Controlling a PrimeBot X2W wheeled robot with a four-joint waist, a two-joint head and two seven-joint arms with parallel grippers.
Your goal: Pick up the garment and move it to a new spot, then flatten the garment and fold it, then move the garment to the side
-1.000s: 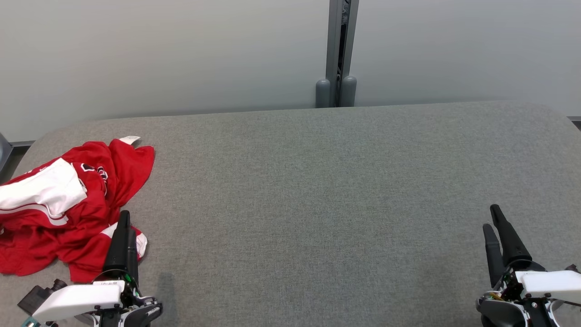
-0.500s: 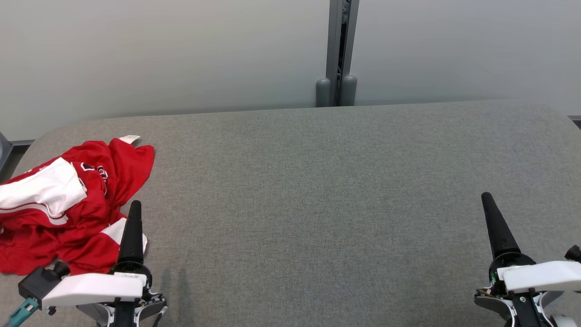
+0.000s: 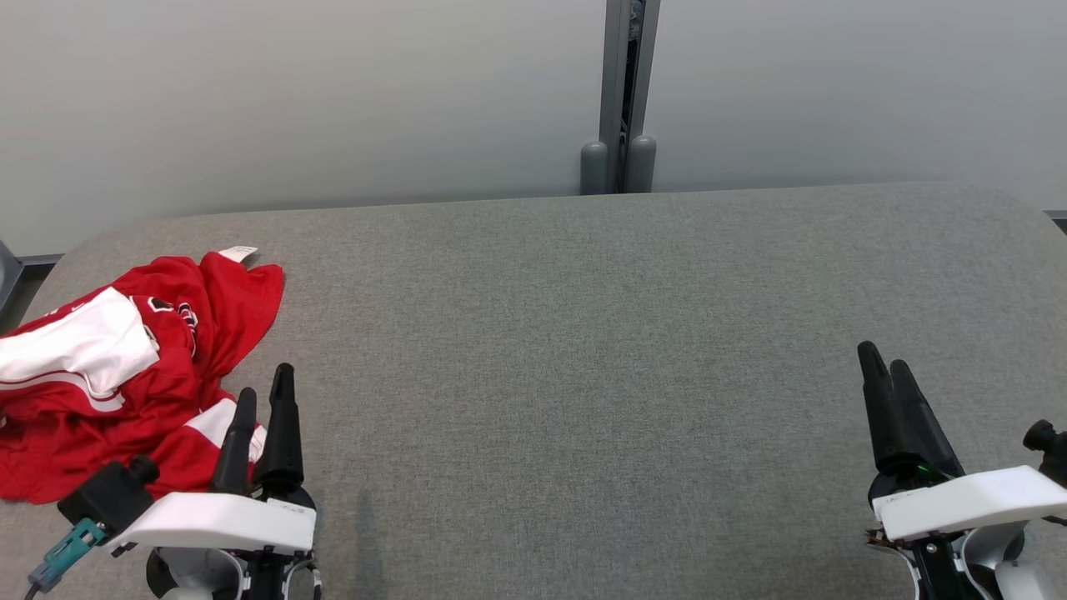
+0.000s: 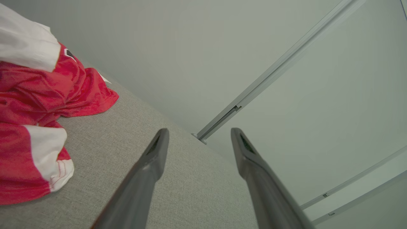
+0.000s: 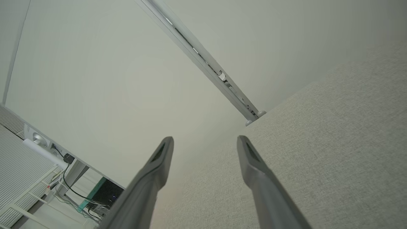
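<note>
Crumpled garment (image 3: 125, 375) at left end of counter (image 3: 583, 333), just left of my left claw (image 3: 267, 379), jaws wide, empty. My right claw (image 3: 881, 355) wide too, well apart at right. Left arm nearer.

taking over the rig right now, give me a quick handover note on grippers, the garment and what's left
Left gripper: open, empty, beside the near right edge of the garment, nothing between its fingers.
Right gripper: open, empty, above bare table at the right.
Garment: red and white, crumpled at the table's left end.
Done: nothing yet.
To do: pick it up, move it to a new spot, flatten, fold, move it aside.
</note>
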